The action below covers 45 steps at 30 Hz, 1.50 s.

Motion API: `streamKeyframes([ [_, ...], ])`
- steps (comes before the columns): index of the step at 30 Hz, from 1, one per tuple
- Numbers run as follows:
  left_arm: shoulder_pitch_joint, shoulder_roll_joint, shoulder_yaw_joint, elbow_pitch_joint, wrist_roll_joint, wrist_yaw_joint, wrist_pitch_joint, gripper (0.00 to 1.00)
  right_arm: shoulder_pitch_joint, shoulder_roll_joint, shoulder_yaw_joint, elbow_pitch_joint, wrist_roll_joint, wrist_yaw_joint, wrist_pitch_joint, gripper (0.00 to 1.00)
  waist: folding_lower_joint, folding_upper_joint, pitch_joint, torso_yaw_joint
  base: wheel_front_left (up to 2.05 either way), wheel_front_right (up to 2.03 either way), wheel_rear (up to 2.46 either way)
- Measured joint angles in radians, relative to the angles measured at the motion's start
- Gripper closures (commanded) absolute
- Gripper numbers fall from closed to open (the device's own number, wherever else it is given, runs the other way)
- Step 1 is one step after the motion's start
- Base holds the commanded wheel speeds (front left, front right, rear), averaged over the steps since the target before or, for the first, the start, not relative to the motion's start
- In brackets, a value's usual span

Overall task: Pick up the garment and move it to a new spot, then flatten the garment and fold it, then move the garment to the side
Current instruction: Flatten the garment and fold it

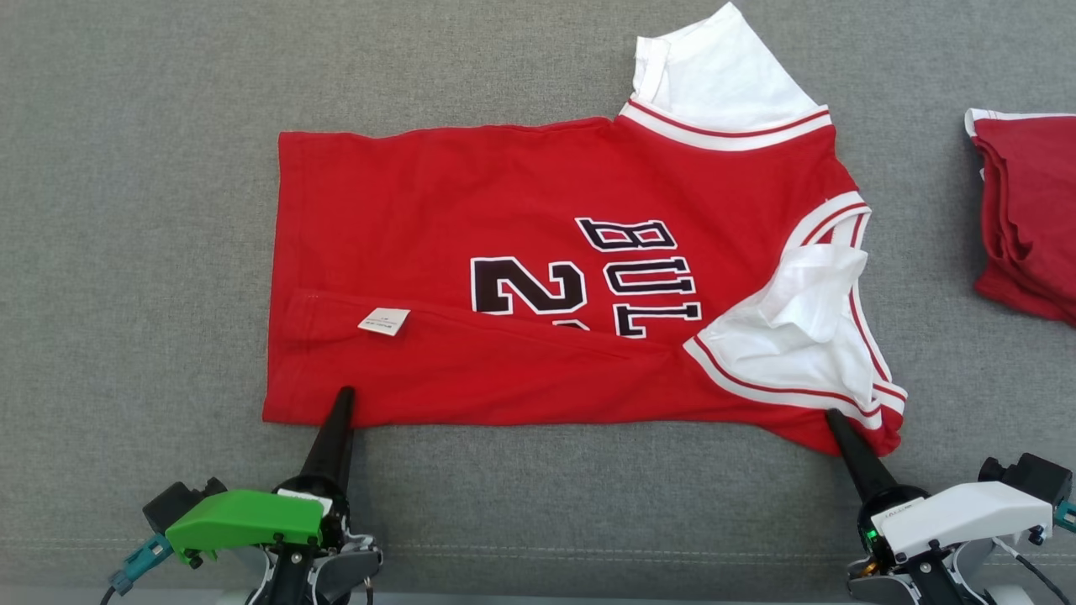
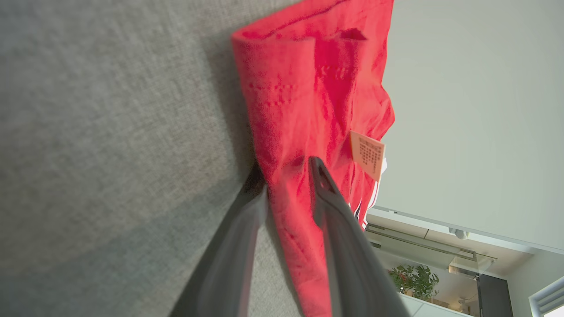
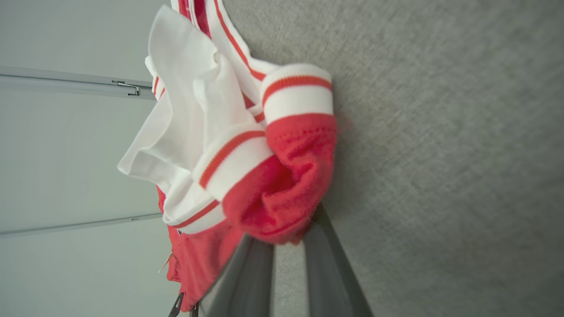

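Left hand (image 1: 343,402) releases the red shirt (image 1: 504,193) at its near hem; right hand (image 1: 834,418) releases its near shoulder. It has white sleeves (image 1: 723,76) and black letters (image 1: 647,273). It lies on the gray surface (image 1: 126,252), long way left to right, neck pointing right.

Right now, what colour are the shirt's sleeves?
The sleeves are white; best seen in the head view.

Left gripper (image 1: 345,395) and right gripper (image 1: 832,416) point forward, jaws of each opening at the garment (image 1: 471,193).
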Motion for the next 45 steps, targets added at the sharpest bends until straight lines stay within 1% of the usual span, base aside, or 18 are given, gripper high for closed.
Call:
streamKeyframes([
  [1, -0.001, 0.000, -0.002, 0.000, 0.003, 0.000, 0.000, 0.45, 0.003, -0.002, 0.000, -0.003, -0.006, 0.000, -0.001, 0.58, 0.0000, 0.0000, 0.000, -0.002, 0.00, 0.00, 0.00],
  [2, -0.001, 0.000, -0.004, 0.000, 0.007, 0.000, 0.000, 0.31, 0.005, -0.005, -0.001, -0.005, -0.012, 0.000, -0.008, 0.25, 0.0000, 0.0000, 0.001, -0.002, 0.00, 0.00, 0.00],
  [3, -0.001, 0.000, -0.006, -0.001, 0.007, 0.000, -0.001, 0.16, 0.006, -0.008, -0.003, -0.006, -0.017, 0.000, -0.009, 0.00, 0.0000, 0.0000, 0.000, -0.002, 0.00, 0.00, 0.00],
  [4, -0.002, 0.000, -0.006, -0.003, 0.010, 0.000, -0.003, 0.00, 0.007, -0.013, -0.006, -0.008, -0.020, 0.000, -0.014, 0.00, 0.0000, 0.0000, 0.000, -0.003, 0.00, 0.00, 0.00],
  [11, -0.002, 0.003, 0.001, -0.012, 0.022, 0.001, -0.020, 0.00, 0.009, -0.053, -0.029, -0.038, -0.060, -0.002, -0.030, 0.00, 0.0000, 0.0000, -0.003, -0.002, 0.00, 0.00, 0.00],
  [14, 0.002, 0.013, 0.007, -0.012, 0.053, 0.003, -0.033, 0.00, 0.024, -0.087, -0.032, -0.051, -0.076, -0.013, -0.026, 0.00, 0.0000, 0.0000, -0.004, -0.002, 0.00, 0.00, 0.00],
  [16, 0.005, 0.021, 0.017, -0.012, 0.055, 0.003, -0.047, 0.00, 0.042, -0.122, -0.033, -0.062, -0.096, -0.018, -0.018, 0.00, 0.0000, 0.0000, -0.006, -0.002, 0.00, 0.00, 0.00],
  [19, 0.014, 0.044, 0.038, -0.012, 0.063, 0.008, -0.065, 0.00, 0.068, -0.186, -0.033, -0.077, -0.143, -0.024, 0.004, 0.00, 0.0000, 0.0000, -0.009, -0.003, 0.00, 0.00, 0.00],
  [22, 0.027, 0.083, 0.049, -0.017, 0.093, 0.018, -0.078, 0.00, 0.078, -0.240, -0.034, -0.112, -0.188, -0.027, 0.018, 0.00, 0.0000, 0.0000, -0.012, -0.006, 0.00, 0.00, 0.00],
  [24, 0.028, 0.110, 0.053, -0.021, 0.128, 0.019, -0.083, 0.00, 0.074, -0.264, -0.043, -0.146, -0.210, -0.028, 0.020, 0.00, 0.0000, 0.0000, -0.012, -0.008, 0.00, 0.00, 0.00],
  [26, 0.024, 0.133, 0.054, -0.037, 0.139, 0.020, -0.082, 0.00, 0.055, -0.278, -0.047, -0.188, -0.223, -0.028, 0.021, 0.00, 0.0000, 0.0000, -0.011, -0.008, 0.00, 0.00, 0.00],
  [29, -0.016, 0.163, 0.041, -0.080, 0.174, 0.028, -0.066, 0.00, -0.006, -0.315, -0.043, -0.262, -0.262, -0.027, 0.038, 0.00, 0.0000, 0.0000, -0.004, -0.006, 0.00, 0.00, 0.00],
  [33, -0.137, 0.212, 0.000, -0.136, 0.221, 0.028, -0.011, 0.00, -0.127, -0.365, -0.035, -0.313, -0.302, -0.028, 0.084, 0.00, 0.0000, 0.0000, 0.014, 0.001, 0.00, 0.00, 0.00],
  [35, -0.197, 0.236, -0.028, -0.146, 0.256, 0.028, 0.025, 0.00, -0.191, -0.390, -0.025, -0.312, -0.323, -0.028, 0.119, 0.00, 0.0000, 0.0000, 0.027, 0.006, 0.00, 0.00, 0.00],
  [39, -0.288, 0.273, -0.054, -0.141, 0.267, 0.044, 0.090, 0.00, -0.330, -0.439, 0.003, -0.286, -0.363, -0.036, 0.201, 0.00, 0.0000, 0.0000, 0.060, 0.014, 0.00, 0.00, 0.00],
  [42, -0.348, 0.276, -0.073, -0.127, 0.266, 0.056, 0.144, 0.00, -0.440, -0.447, 0.025, -0.267, -0.370, -0.036, 0.264, 0.00, 0.0000, 0.0000, 0.091, 0.018, 0.00, 0.00, 0.00],
  [45, -0.410, 0.294, -0.090, -0.100, 0.270, 0.063, 0.186, 0.00, -0.540, -0.456, 0.039, -0.239, -0.380, -0.039, 0.318, 0.00, 0.0000, 0.0000, 0.125, 0.023, 0.00, 0.00, 0.00],
])
